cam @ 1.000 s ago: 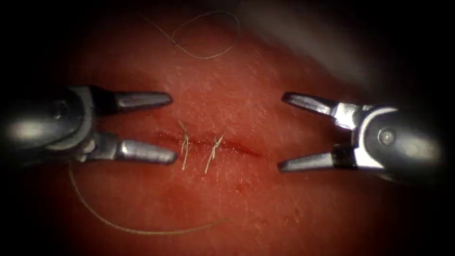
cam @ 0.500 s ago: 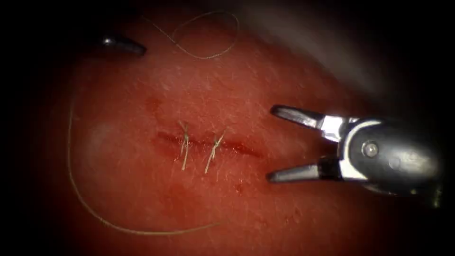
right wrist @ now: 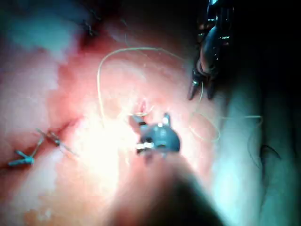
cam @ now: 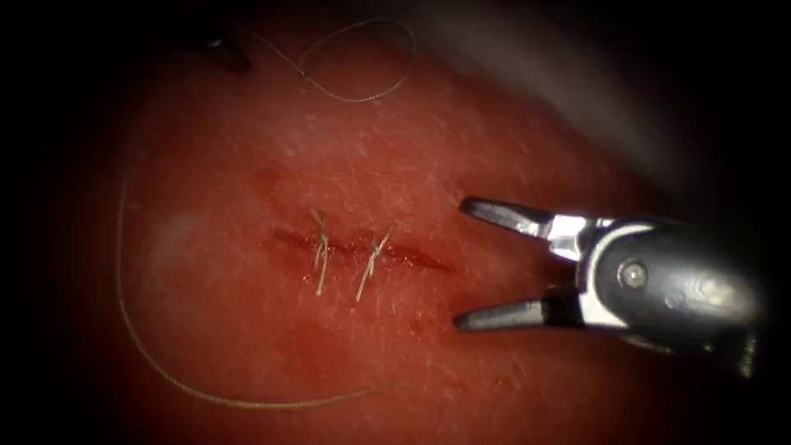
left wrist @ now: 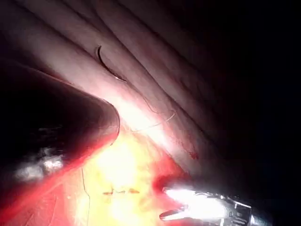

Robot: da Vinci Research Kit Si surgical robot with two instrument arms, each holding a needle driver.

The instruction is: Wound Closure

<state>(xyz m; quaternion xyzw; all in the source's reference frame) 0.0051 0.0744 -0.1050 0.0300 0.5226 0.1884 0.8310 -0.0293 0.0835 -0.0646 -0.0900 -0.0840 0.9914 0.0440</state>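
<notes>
The cut (cam: pixel 362 251) runs across the middle of the tissue (cam: pixel 494 124) and carries two knotted stitches (cam: pixel 321 247) (cam: pixel 375 251) with short cut ends. My right tool (cam: pixel 459 264) stands open just right of the cut's right end and holds nothing. My left tool (cam: pixel 227 49) is a dark tip at the far upper left; in the right wrist view the left tool (right wrist: pixel 201 93) hangs with its tips apart, holding nothing. The curved needle (left wrist: pixel 106 66) lies free on pale folds beyond the tissue, outside the tissue.
A loose loop of thread (cam: pixel 354 62) lies above the cut. A long arc of thread (cam: pixel 165 367) sweeps round the lower left of the tissue. Red fluid wets the tissue around the cut.
The left tool has drawn away from the cut's left end to the far upper left. The right tool has moved down and left, closer to the cut, still open.
</notes>
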